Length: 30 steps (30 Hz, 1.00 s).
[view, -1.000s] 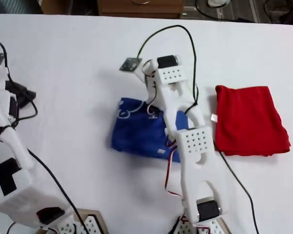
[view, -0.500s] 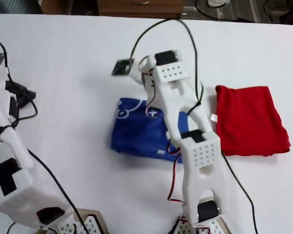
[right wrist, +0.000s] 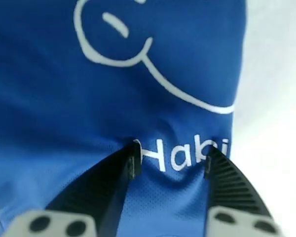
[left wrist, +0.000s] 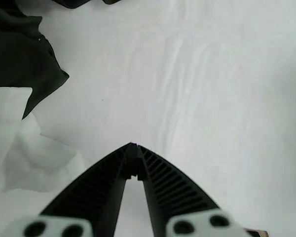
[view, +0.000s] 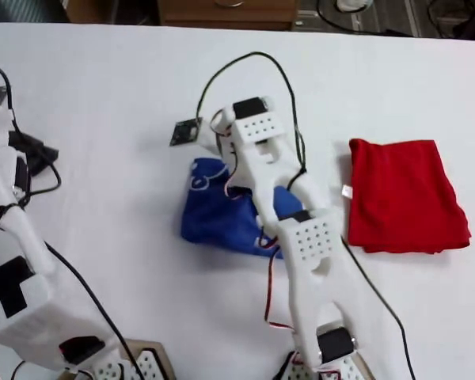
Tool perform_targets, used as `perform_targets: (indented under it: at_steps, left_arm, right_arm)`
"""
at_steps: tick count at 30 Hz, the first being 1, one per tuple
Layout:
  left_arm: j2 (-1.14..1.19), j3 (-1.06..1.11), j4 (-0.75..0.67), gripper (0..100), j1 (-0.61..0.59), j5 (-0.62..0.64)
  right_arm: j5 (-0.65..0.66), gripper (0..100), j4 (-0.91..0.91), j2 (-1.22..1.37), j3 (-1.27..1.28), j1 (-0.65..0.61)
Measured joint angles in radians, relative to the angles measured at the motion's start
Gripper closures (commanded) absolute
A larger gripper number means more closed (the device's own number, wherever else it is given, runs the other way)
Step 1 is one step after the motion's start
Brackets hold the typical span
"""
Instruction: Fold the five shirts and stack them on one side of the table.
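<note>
You are on the blue shirt (view: 214, 215), which lies mid-table as a rumpled, roughly folded packet. It sits just beside the red shirt (view: 404, 198) but apart from it. The red shirt looks folded already and lies towards the right arm's side of the table (view: 103, 87), so I judge it the start of the stack.

Your right pincer (right wrist: 171, 155) is spread wide, with both tips resting on the blue cloth at its printed lettering and gripping nothing yet. Your left pincer (left wrist: 132, 148) is clenched on nothing over bare table. Near it lie a black cloth (left wrist: 19, 54) and a white cloth (left wrist: 15, 133), probably shirts to come.

Next, close the right pincer on a pinch of blue fabric through all the layers. Then bring the packet onto the red shirt without letting it unfold.
</note>
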Motion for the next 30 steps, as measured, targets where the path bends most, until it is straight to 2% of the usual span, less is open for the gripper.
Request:
perform_targets:
  at_steps: [6,21,30]
  left_arm:
    - [0.000,0.000,0.000,97,0.000,0.000]
    - [0.000,0.000,0.000,97,0.000,0.000]
    - [0.000,0.000,-0.003,97,0.000,0.000]
  right_arm:
    - [0.000,71.8,0.038,0.075,-0.101,0.000]
    - [0.003,71.8,0.035,-0.107,0.041,0.026]
    - [0.000,71.8,0.035,-0.121,0.049,0.037]
